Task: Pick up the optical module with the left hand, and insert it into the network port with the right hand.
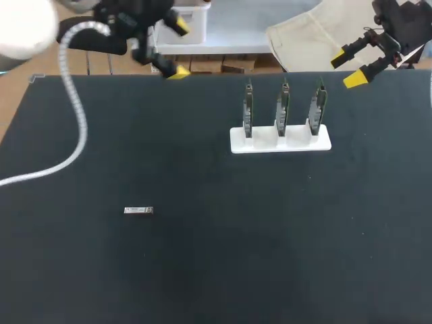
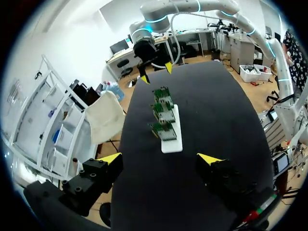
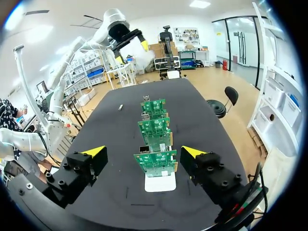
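Head view: optical module (image 1: 138, 211) lies flat on the black table (image 1: 216, 270), at my left-hand side, well apart from everything else. The right wrist view picks it up only as a small pale sliver (image 3: 120, 107) beyond the boards.

White holder (image 1: 281, 140) stands toward the far right of the table and carries three circuit boards (image 1: 283, 106) upright in a row. Seen from above they are thin edges. The right wrist view shows their green faces (image 3: 155, 129) lined up one behind another ahead of my right gripper (image 3: 144, 151). The left wrist view has the same row (image 2: 163, 113) ahead of my left gripper (image 2: 160, 158).

Left gripper (image 1: 179, 48): at the table's far edge, fingers spread wide, nothing between them.

Right gripper (image 1: 347, 69): at the far right corner, fingers apart, holding nothing.
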`<act>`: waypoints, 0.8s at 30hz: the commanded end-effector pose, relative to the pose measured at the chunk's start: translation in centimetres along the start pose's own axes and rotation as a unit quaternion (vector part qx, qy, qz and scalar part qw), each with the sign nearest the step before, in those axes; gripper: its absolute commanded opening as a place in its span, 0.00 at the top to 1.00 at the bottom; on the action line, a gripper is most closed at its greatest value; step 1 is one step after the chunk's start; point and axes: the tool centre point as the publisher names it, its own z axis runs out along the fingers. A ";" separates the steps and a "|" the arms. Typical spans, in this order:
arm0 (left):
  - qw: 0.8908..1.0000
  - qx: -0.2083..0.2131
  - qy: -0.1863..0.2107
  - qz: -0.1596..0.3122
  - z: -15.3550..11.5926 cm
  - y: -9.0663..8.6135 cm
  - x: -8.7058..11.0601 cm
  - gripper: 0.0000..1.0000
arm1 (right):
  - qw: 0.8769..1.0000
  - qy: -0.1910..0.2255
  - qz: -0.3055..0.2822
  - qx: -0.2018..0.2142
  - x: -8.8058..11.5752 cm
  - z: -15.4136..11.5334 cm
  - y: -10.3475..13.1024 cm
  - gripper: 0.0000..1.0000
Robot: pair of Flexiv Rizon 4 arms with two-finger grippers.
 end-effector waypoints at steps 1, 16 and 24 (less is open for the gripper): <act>0.999 -0.029 0.028 -0.007 -5.8 -4.7 2.0 0.00 | 1.000 0.000 -0.001 0.004 0.1 0.1 0.3 0.00; 0.990 0.049 0.110 -0.071 -6.9 -10.2 8.9 0.00 | 1.000 0.000 -0.001 0.004 0.1 0.1 0.3 0.00; 0.992 0.034 0.095 -0.071 -6.6 -10.4 9.3 0.00 | 1.000 0.000 -0.001 0.004 0.1 0.1 0.3 0.00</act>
